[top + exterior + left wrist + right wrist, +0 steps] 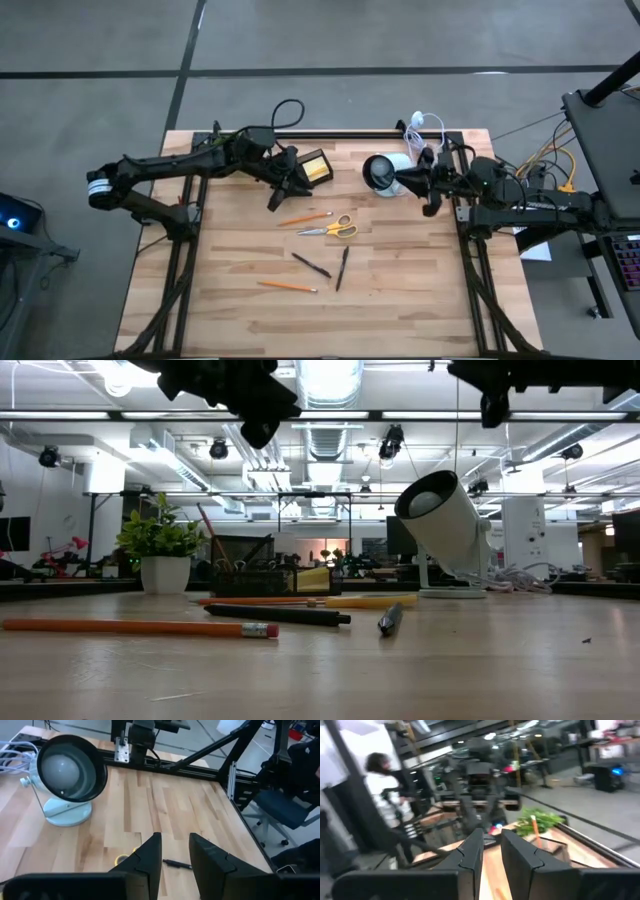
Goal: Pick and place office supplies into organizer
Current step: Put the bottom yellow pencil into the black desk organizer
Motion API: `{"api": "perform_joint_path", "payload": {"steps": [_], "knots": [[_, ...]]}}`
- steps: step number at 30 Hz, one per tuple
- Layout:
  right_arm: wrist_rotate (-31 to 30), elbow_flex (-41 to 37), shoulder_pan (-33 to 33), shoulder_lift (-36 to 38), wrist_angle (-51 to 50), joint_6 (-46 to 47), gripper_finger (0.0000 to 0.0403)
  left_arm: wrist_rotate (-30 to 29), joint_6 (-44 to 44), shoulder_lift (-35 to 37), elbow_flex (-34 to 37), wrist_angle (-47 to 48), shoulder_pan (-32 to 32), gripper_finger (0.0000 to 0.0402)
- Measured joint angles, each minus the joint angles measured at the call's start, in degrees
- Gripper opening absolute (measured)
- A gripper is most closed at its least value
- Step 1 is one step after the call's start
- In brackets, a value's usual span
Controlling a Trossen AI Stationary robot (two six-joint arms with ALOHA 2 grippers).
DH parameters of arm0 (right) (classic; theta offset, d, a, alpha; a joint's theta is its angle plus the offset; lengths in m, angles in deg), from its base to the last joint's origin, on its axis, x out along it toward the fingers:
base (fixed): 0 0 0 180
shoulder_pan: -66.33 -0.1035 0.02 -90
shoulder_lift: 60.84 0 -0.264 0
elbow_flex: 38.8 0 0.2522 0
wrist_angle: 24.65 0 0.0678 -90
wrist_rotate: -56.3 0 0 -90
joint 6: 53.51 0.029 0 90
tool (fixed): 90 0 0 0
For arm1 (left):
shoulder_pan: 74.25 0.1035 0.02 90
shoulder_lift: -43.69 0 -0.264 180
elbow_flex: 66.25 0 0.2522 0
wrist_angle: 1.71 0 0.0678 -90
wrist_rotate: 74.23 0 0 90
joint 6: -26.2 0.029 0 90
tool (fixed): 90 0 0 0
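The left gripper point(288, 180), its fingers narrowly parted and empty, hovers beside the black divided organizer point(314, 167). The nearest thin orange pencil point(305, 217) lies just toward the table's front, long axis across it. The right gripper point(432, 196), also narrowly parted and empty, is farther off.

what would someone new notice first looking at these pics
Probably the white lamp with its dark round shade, standing at the table's far edge between the two arms and tilted up in the low view. Next, the loose supplies at mid-table: the scissors with yellow handles, orange pencils and dark pens. The left gripper hangs in the air near the black organizer, empty, fingers slightly apart.
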Motion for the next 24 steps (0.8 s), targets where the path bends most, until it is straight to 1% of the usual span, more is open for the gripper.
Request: {"api": "perform_joint_path", "payload": {"steps": [2,6,9,12,16,18,24], "knots": [[1.8,0.0,0.0,0.0,0.3,-2.1,0.0059,-0.1,-0.6,0.0,0.1,-0.1,0.0,0.0083],[1.8,0.0,-0.2,0.0,0.1,-7.4,0.0059,-0.1,-1.4,0.0,0.1,-0.2,0.0,0.0083],[1.7,0.0,-0.2,0.0,0.1,-8.1,0.0059,-0.1,-2.3,0.0,0.1,-0.3,-0.1,0.0083],[0.9,0.0,-0.2,0.0,0.1,-7.4,0.0059,-0.1,-7.0,-0.5,0.1,-0.3,0.0,0.0083],[-0.2,0.0,-0.2,0.0,0.3,-7.3,0.0059,-0.1,-18.5,-0.6,0.2,-1.6,0.0,0.0083],[-1.5,0.0,-0.2,0.0,0.3,-6.5,0.0059,-0.1,-22.6,-0.6,0.2,-3.3,0.0,0.0083],[-1.1,0.0,-0.2,0.0,0.1,-4.6,0.0059,-0.1,-23.7,-0.6,0.5,-9.0,0.0,0.0083]]}}
